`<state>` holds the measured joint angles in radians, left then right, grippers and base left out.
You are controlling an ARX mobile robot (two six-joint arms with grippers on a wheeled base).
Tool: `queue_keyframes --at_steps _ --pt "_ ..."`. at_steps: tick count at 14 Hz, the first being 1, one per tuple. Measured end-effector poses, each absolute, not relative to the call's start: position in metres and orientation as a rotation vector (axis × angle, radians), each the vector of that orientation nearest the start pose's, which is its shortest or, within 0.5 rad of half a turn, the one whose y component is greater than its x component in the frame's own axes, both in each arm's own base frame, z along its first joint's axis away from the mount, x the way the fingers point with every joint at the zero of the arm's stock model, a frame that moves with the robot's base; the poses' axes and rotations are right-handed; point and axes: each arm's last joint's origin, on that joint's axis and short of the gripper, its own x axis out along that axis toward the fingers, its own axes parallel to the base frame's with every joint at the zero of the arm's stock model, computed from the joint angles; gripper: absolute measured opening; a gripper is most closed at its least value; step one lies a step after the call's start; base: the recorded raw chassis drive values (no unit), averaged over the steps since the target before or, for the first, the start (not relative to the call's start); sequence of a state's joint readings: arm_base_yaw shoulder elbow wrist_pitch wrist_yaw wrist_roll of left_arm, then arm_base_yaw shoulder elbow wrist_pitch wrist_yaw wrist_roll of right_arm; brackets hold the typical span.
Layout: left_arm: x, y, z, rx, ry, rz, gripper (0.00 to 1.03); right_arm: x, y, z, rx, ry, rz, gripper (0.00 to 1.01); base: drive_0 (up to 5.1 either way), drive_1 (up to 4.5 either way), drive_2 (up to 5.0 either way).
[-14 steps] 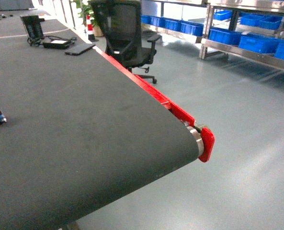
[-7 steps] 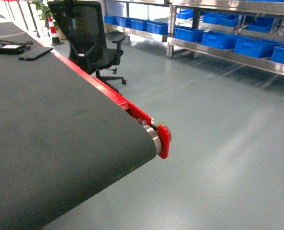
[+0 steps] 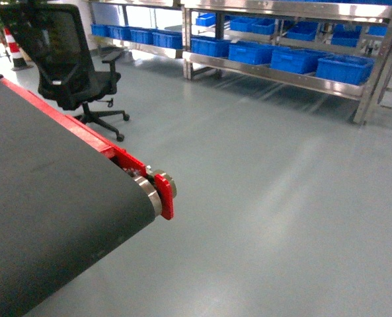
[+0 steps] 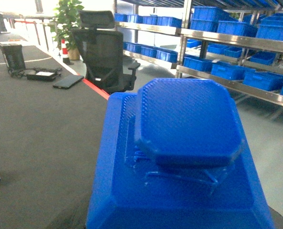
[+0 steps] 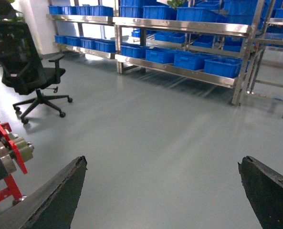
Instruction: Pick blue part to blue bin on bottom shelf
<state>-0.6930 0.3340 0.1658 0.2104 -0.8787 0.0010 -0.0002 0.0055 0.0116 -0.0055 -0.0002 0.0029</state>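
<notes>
the blue part point(image 4: 186, 143) is seen before the hidden left fingers, grip untellable; right fingers point(image 5: 60, 195) are spread apart, blue bins point(image 5: 222, 66) on the bottom shelf point(image 5: 179, 71) far beyond.

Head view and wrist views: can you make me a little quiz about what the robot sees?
1. True or false: the right tool is open with nothing in it.
2. What colour is the chair? A black, B red, C white.
3. Fill in: the bins on the bottom shelf are ____.
Key: 1 true; 2 A; 3 blue.
</notes>
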Motion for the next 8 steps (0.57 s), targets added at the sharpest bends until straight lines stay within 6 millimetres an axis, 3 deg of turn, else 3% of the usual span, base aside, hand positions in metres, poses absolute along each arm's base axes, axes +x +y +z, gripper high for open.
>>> queue_keyframes --at_steps 8 --pt "0.0976 -0.0520 0.2118 -0.029 -0.030 0.186 0.43 0.0973 0.0000 0.1665 0.002 -0.001 0.000 0.98 -1.6 -1.64 -1.6"
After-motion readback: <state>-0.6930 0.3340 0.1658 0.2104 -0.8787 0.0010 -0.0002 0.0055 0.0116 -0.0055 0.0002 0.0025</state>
